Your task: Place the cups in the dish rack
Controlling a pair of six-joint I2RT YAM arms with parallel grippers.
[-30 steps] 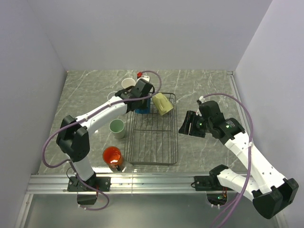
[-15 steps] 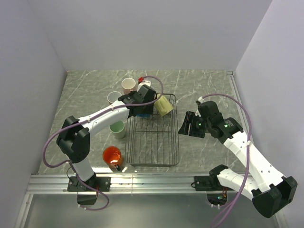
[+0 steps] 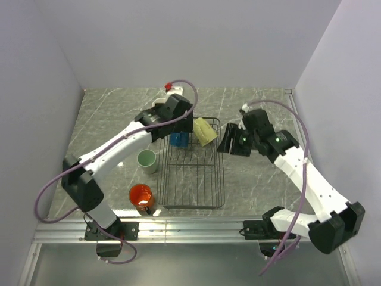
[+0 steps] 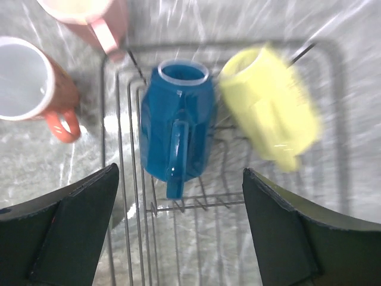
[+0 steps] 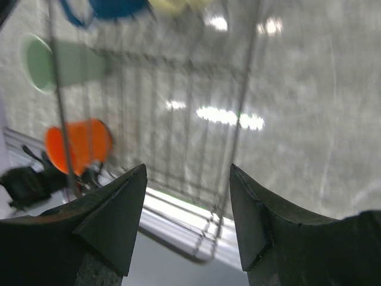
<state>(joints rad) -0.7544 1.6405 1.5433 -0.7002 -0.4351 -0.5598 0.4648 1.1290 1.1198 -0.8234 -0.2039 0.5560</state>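
Note:
The black wire dish rack (image 3: 221, 179) stands mid-table. At its far end a blue cup (image 4: 178, 128) lies on its side, handle up, with a pale yellow cup (image 4: 271, 110) beside it; both show from above as the blue cup (image 3: 178, 140) and yellow cup (image 3: 204, 131). My left gripper (image 4: 180, 171) hovers open above the blue cup, holding nothing. Two pink cups (image 4: 27, 83) (image 4: 89, 18) stand on the table left of the rack. A mint green cup (image 3: 146, 161) and an orange cup (image 3: 141, 195) stand at the rack's left. My right gripper (image 3: 229, 145) is open and empty at the rack's right side.
The right wrist view looks across the rack (image 5: 196, 119) toward the orange cup (image 5: 77, 146), the mint cup (image 5: 56, 62) and the rail at the table's near edge. Grey walls enclose the table on three sides.
My left gripper opened, let go of the blue cup in the rack and drew back above it. The right arm swung left and toward the far end of the rack.

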